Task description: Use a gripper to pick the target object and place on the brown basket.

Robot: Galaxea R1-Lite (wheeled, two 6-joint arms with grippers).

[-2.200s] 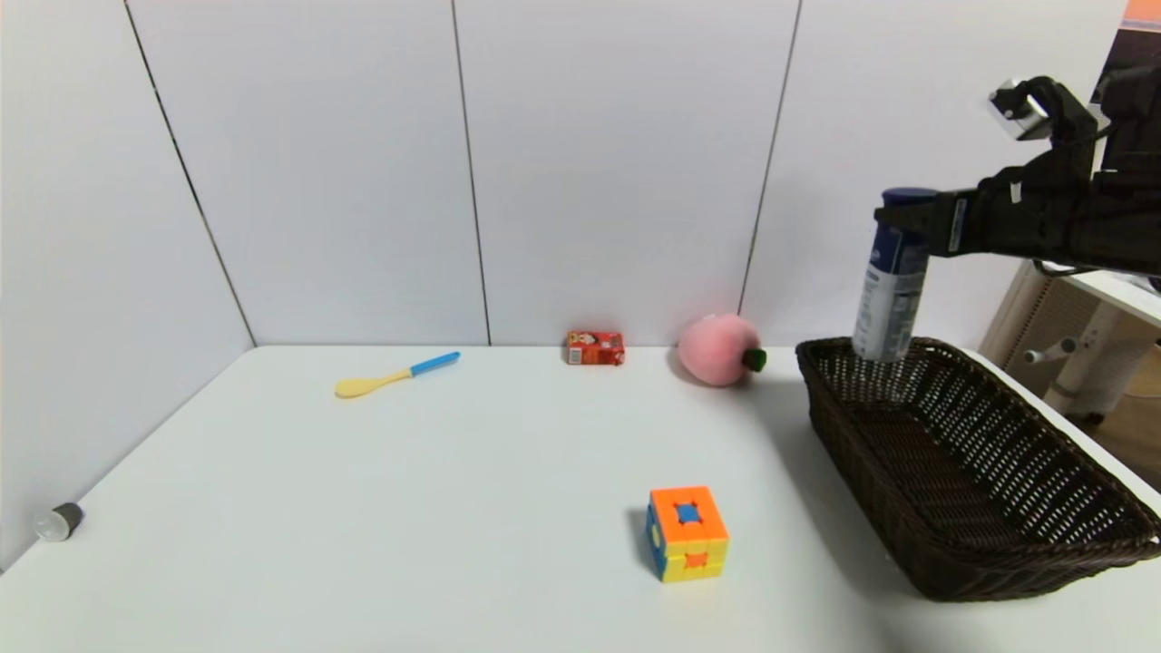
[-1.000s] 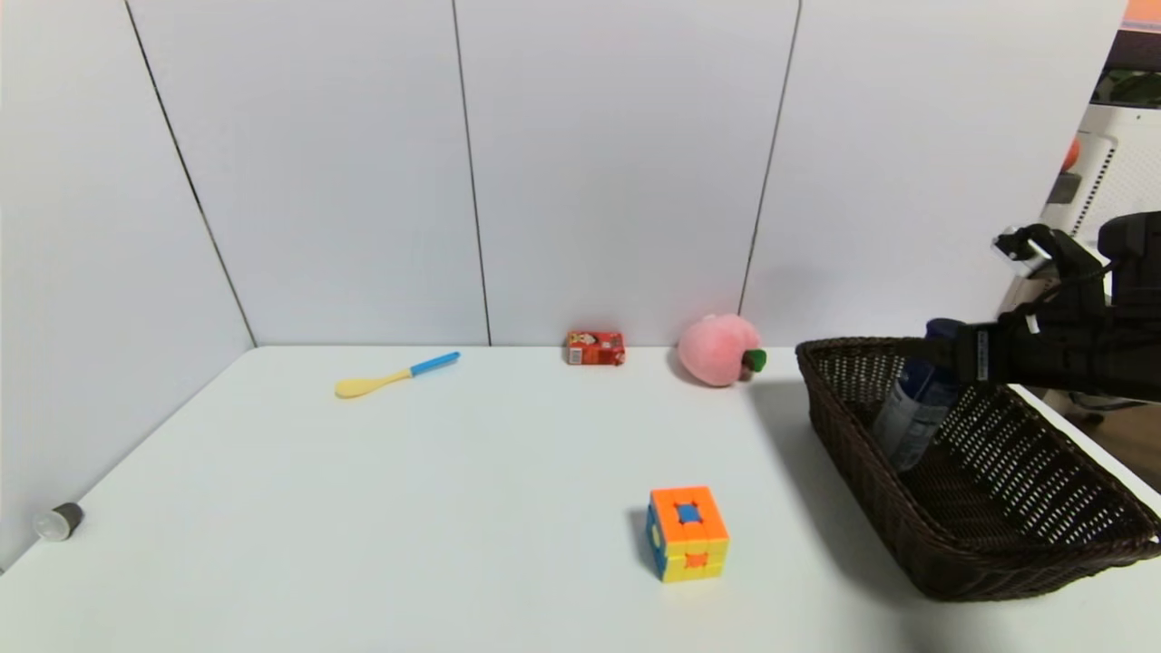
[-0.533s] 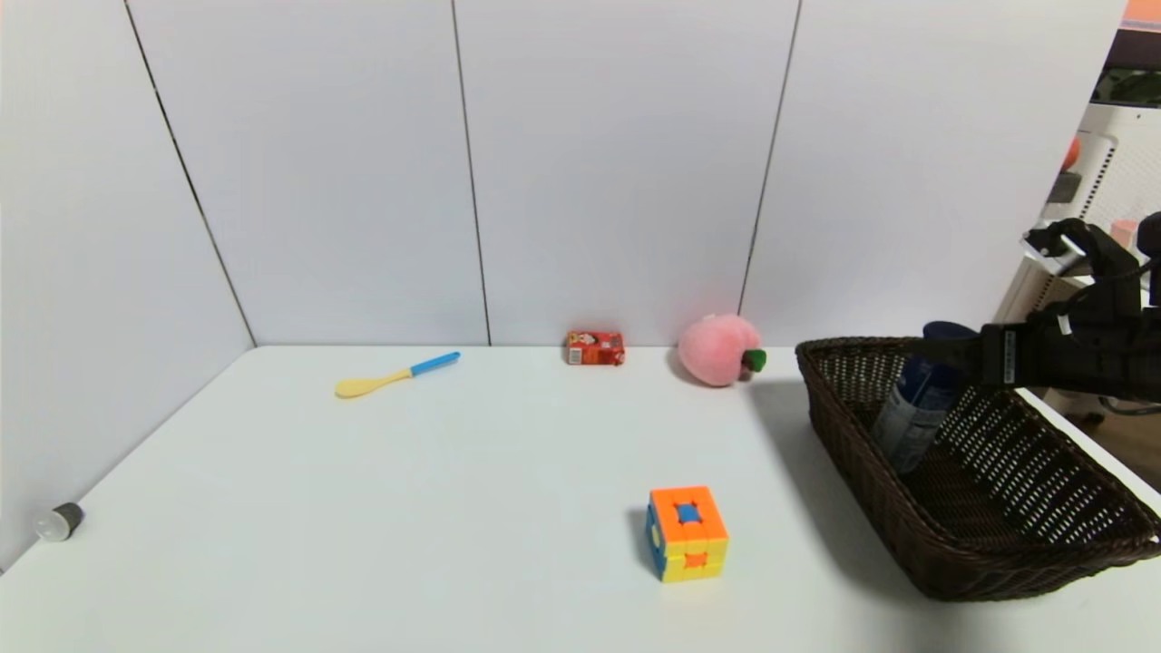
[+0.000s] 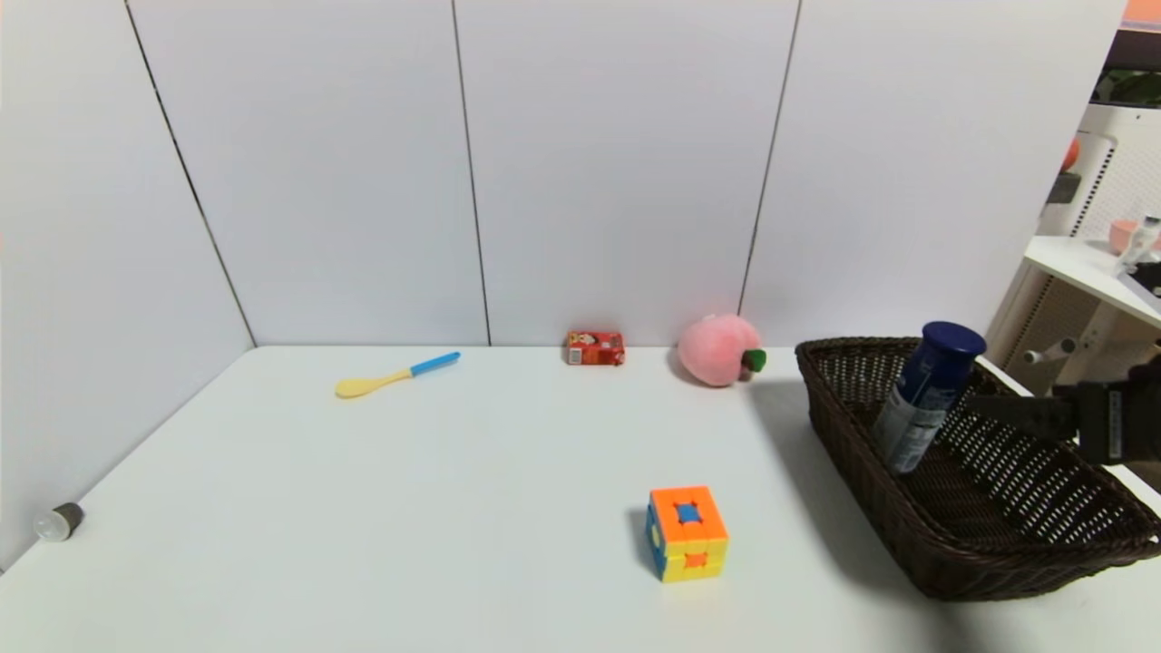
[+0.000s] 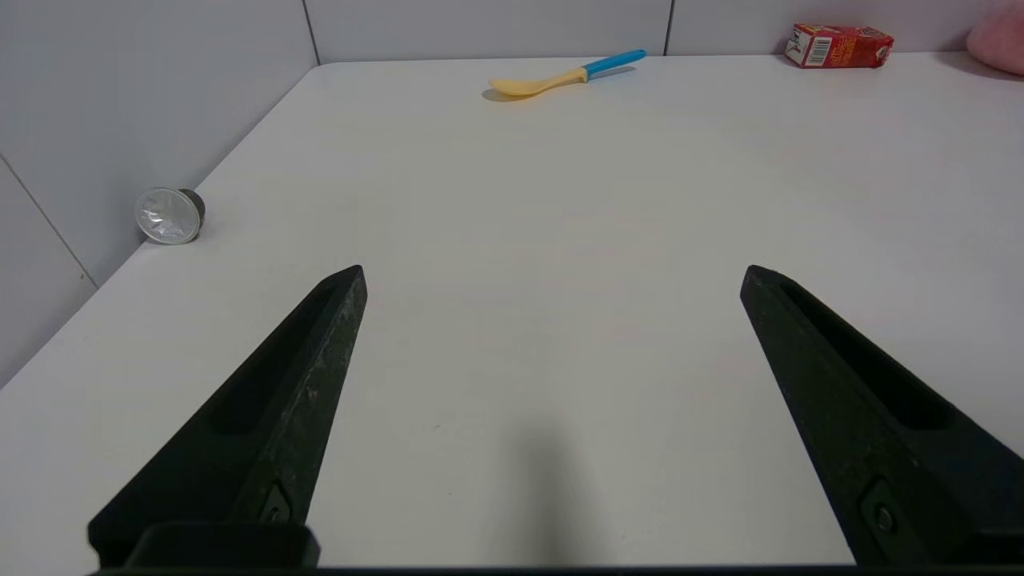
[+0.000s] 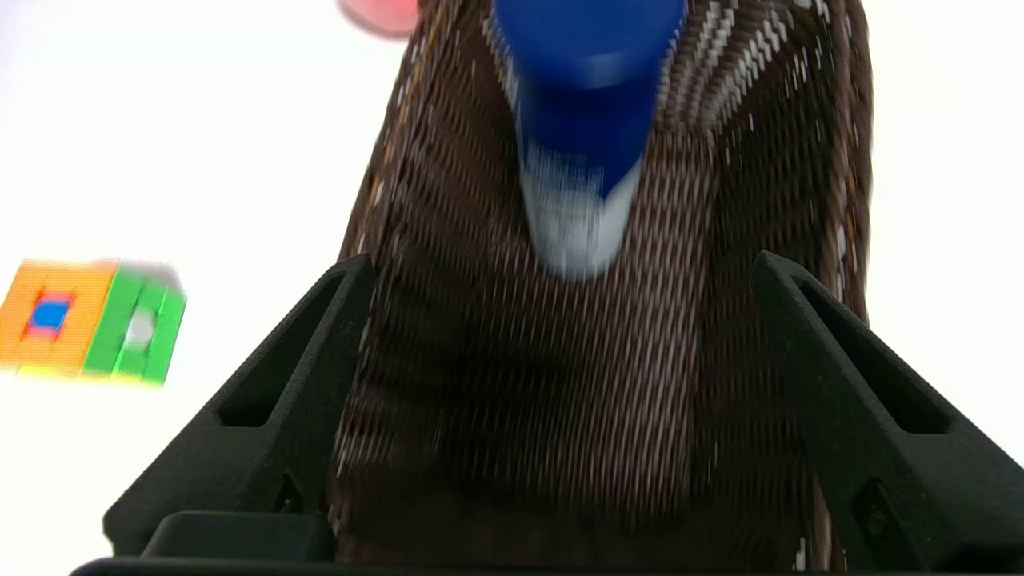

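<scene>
The spray can [image 4: 925, 399], with its navy cap and silver-grey body, stands tilted inside the brown basket [image 4: 871, 494] at the table's right, with its base on the basket floor. My right gripper [image 4: 990, 410] is open and empty, just right of the can over the basket and apart from it. In the right wrist view the open right gripper [image 6: 560, 264] faces the can [image 6: 584, 96] over the basket weave [image 6: 520, 416]. My left gripper [image 5: 552, 272] is open and empty above the bare table, out of the head view.
A multicoloured puzzle cube [image 4: 687, 533] sits in front of the basket's left side. A red carton [image 4: 596, 347], a pink plush peach [image 4: 719, 349] and a yellow-blue spoon [image 4: 396, 375] lie by the back wall. A small foil-topped capsule [image 4: 59, 521] is at the left edge.
My right gripper lowered the can into the basket, opened, and drew back to the right. The can now stands leaning on its own.
</scene>
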